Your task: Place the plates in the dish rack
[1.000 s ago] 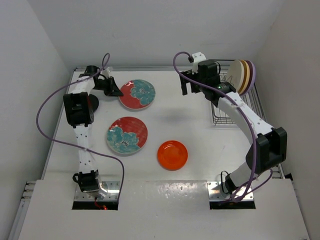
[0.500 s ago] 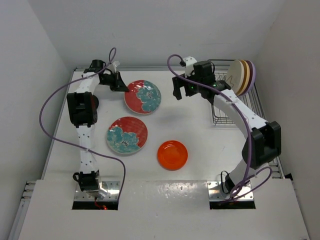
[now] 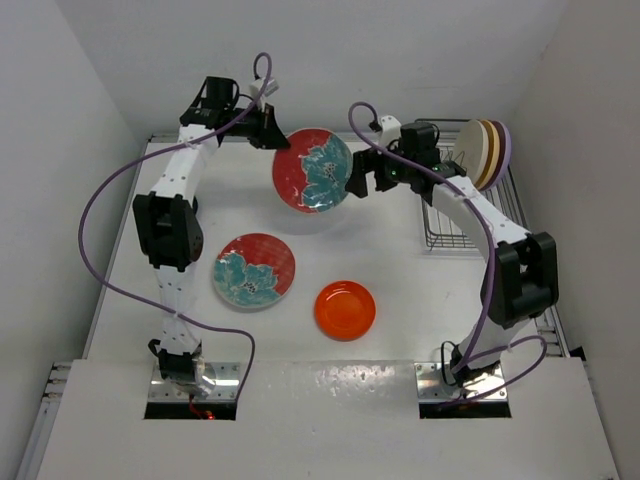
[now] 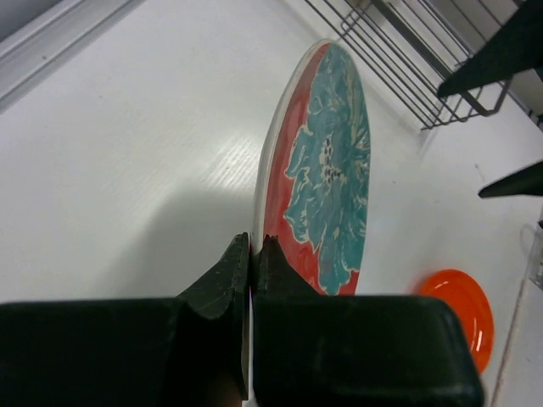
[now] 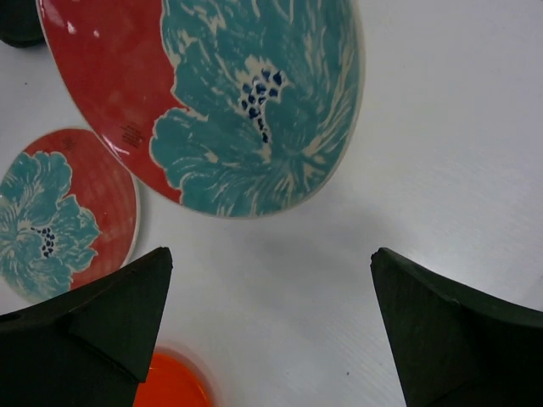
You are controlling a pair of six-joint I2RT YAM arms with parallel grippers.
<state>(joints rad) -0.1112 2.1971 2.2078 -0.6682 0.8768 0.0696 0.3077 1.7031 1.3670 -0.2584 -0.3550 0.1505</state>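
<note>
Up off the table comes one red plate [image 3: 313,170], now tipped on edge left of the rack [image 3: 452,238]. Our left gripper [image 4: 252,248] pinches its rim, jaws shut tight. Our right gripper [image 3: 365,178], between plate and rack, gapes wide and holds nothing. We think the plate is hard, slippery and breakable, so the rim is our best hold.

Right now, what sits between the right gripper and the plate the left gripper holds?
Nothing: in the right wrist view the open right gripper faces the held plate across an empty gap.
</note>
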